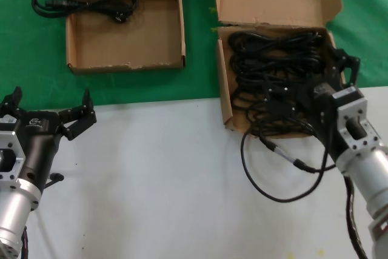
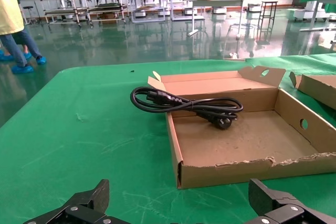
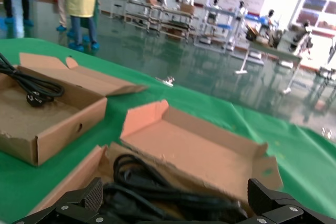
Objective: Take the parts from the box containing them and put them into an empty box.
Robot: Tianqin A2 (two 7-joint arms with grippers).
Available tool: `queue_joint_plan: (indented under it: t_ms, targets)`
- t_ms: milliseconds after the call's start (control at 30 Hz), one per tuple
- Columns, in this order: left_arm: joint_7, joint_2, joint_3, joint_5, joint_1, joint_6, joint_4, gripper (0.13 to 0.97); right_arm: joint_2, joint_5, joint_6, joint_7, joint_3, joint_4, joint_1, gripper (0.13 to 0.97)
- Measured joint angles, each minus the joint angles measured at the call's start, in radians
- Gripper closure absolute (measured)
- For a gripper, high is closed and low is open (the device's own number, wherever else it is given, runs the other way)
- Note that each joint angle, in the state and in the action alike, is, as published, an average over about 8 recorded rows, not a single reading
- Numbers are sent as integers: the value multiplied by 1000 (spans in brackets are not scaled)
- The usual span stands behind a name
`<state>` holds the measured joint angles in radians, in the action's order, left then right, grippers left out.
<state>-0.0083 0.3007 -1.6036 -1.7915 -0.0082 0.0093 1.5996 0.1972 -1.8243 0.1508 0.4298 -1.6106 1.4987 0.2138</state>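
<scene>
The right gripper (image 1: 303,86) hangs low over the near right corner of the full box (image 1: 276,4), its fingers spread wide above the heap of black power cords (image 1: 273,59), gripping nothing. The holed lid lies folded back behind that heap. To the full box's left, across a strip of green cloth (image 1: 200,83), sits the low-walled box (image 1: 124,28); one bundled cord (image 1: 85,2) lies across its far left corner, half over the wall and onto the cloth. Farther left of the full box and nearer the robot, the left gripper (image 1: 48,116) waits over the white tabletop (image 1: 151,180), fingers wide apart. A thin looped robot cable (image 1: 273,168) curls just in front of the full box. Beyond the table stretches a workshop floor with benches and standing people. The right arm hides the full box's front right corner.
</scene>
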Motion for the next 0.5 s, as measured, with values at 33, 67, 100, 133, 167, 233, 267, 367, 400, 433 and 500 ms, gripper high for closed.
queue_joint_plan:
  t_ms: [33,67,100,133,167,233,267,367,400,433,500]
  targets:
    - [0,0,0,0,0,0,0,237,4,1,-6,-16,0,4,-8,129]
    - [1,0,0,-1,1,-1,0,225,8,2,-11,-33,1,8,-16,129]
    - [1,0,0,-1,1,-1,0,213,12,3,-17,-49,1,12,-25,129]
    - [1,0,1,-1,1,-1,0,201,16,4,-23,-66,2,15,-33,129]
    - [2,0,1,-2,2,-2,0,189,20,5,-29,-82,2,19,-41,129]
    - [2,0,1,-2,2,-2,0,164,28,6,-40,-115,3,27,-57,129]
    - [3,0,1,-3,2,-3,0,164,32,7,-46,-132,3,31,-66,129]
    - [4,0,1,-4,3,-4,0,152,43,10,-64,-181,5,43,-90,129]
    - [4,0,2,-4,4,-4,0,148,47,11,-69,-198,5,47,-99,129]
    - [4,0,2,-4,4,-5,0,144,51,12,-75,-214,5,51,-107,129]
    - [5,0,2,-5,5,-5,0,136,59,14,-87,-248,6,58,-123,129]
